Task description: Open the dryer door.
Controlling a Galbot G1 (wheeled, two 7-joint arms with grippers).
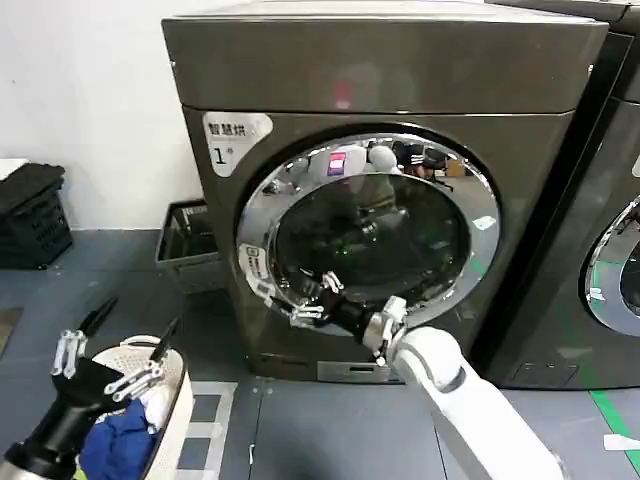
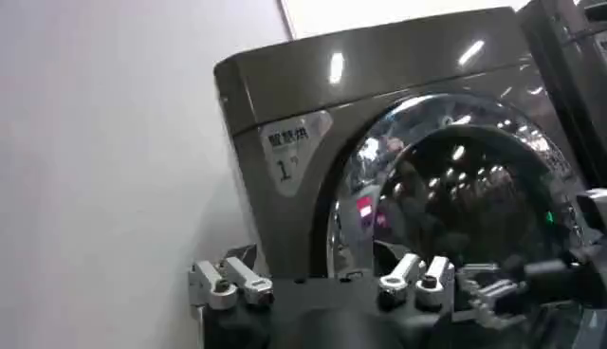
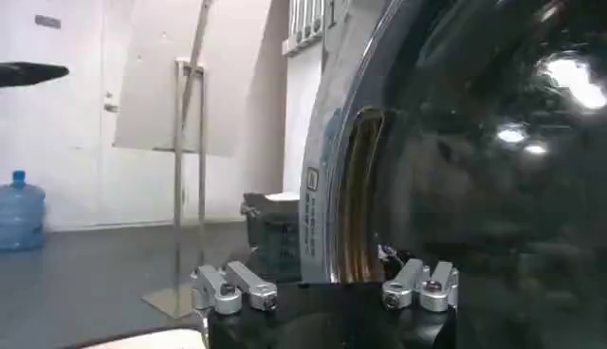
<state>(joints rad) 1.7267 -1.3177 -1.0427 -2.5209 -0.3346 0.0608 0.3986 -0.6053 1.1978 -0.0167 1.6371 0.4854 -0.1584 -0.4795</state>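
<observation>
The bronze-grey dryer [image 1: 390, 70] with a white "1" sticker [image 1: 232, 137] stands ahead of me. Its round dryer door [image 1: 370, 235], a chrome rim around dark glass, lies close against the front. My right gripper [image 1: 310, 298] is open at the rim's lower-left edge, one finger on each side of it. The right wrist view shows that rim edge [image 3: 318, 190] running up just past the spread fingers. My left gripper [image 1: 140, 318] hangs open and empty at the lower left, well away from the door. The left wrist view looks at the dryer [image 2: 379, 66] and its door [image 2: 455, 190].
A white laundry basket [image 1: 172, 420] holding blue cloth [image 1: 118, 448] sits under my left gripper. A grey crate [image 1: 185, 240] stands left of the dryer, black crates [image 1: 30, 215] farther left. A darker machine [image 1: 610, 250] adjoins on the right.
</observation>
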